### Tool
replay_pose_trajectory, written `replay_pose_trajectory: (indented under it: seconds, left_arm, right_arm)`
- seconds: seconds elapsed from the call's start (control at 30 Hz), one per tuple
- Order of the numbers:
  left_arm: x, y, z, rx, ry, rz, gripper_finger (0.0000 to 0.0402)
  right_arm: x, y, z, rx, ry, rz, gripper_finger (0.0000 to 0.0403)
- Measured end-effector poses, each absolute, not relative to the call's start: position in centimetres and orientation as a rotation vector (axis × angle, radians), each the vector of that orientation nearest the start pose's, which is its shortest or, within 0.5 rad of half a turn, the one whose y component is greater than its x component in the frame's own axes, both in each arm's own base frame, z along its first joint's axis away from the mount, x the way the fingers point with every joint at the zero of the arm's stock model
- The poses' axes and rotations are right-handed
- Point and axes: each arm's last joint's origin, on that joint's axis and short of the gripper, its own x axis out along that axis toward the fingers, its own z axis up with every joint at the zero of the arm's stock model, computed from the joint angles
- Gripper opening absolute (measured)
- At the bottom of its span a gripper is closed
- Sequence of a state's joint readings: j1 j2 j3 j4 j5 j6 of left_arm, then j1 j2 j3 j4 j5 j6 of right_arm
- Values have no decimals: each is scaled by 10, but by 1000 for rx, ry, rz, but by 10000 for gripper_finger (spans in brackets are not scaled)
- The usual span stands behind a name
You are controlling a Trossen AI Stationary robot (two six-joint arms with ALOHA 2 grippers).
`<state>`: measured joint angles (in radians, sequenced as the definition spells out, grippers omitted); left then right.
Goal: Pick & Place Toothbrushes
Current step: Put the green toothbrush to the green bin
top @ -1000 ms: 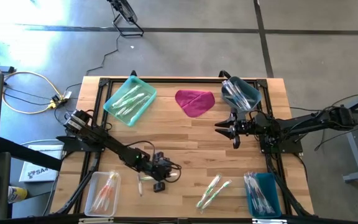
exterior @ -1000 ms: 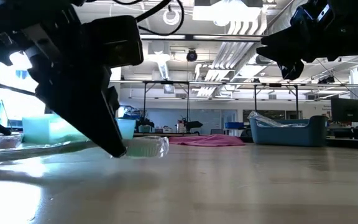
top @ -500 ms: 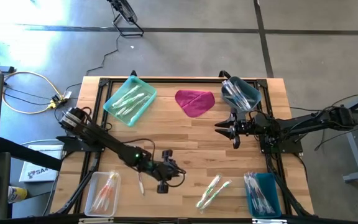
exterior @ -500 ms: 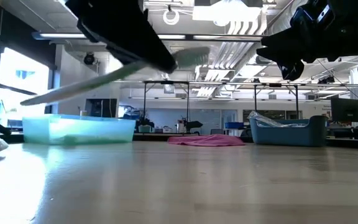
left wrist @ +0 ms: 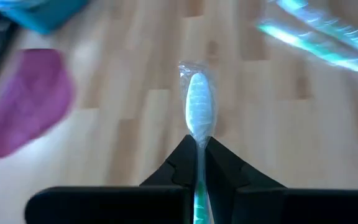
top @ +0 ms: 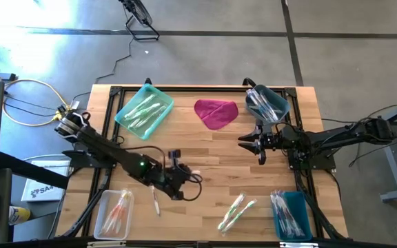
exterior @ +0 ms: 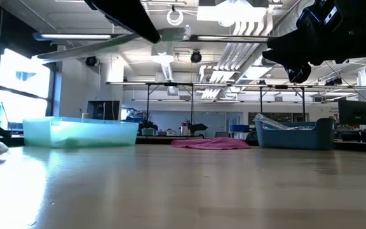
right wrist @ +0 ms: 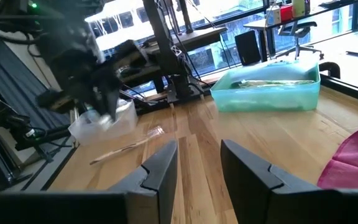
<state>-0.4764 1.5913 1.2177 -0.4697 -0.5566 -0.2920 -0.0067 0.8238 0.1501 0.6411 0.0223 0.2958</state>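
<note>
A pale wooden table (top: 205, 148) stands on a grey floor in a bright workshop. The left gripper (left wrist: 197, 163) clamps a wrapped, green-handled toothbrush (left wrist: 198, 115) above the table; the right gripper (right wrist: 197, 163) hangs parted, empty

Green-handled wrapped toothbrush (left wrist: 197, 118) pinched aloft in left gripper (left wrist: 197, 163); another lies on table (top: 156, 201); remainder (top: 236, 212) loose or binned.
</note>
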Motion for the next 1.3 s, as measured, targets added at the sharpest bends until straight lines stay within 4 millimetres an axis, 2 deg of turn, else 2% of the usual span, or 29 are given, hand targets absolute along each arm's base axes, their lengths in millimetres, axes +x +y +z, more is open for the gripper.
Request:
replay_pose_trajectory:
  seconds: [0.2,0.43,0.63,0.9,1.17,1.3]
  left_arm:
    - [291,-115,278,184,765,317,13]
    - [295,-72,279,161,832,456,13]
    - [296,-24,275,138,928,606,13]
    - [286,43,270,47,1054,799,13]
    - [264,109,269,-67,1117,998,13]
    - [251,132,258,-151,1142,1066,13]
  right_arm:
    - [166,-2,188,316,27,-36,116]
    - [166,-2,188,318,31,-31,116]
    - [166,-2,188,321,32,-31,116]
    - [166,-2,188,318,32,-30,116]
    - [166,-2,188,318,32,-30,116]
    - [166,-2,188,318,32,-30,116]
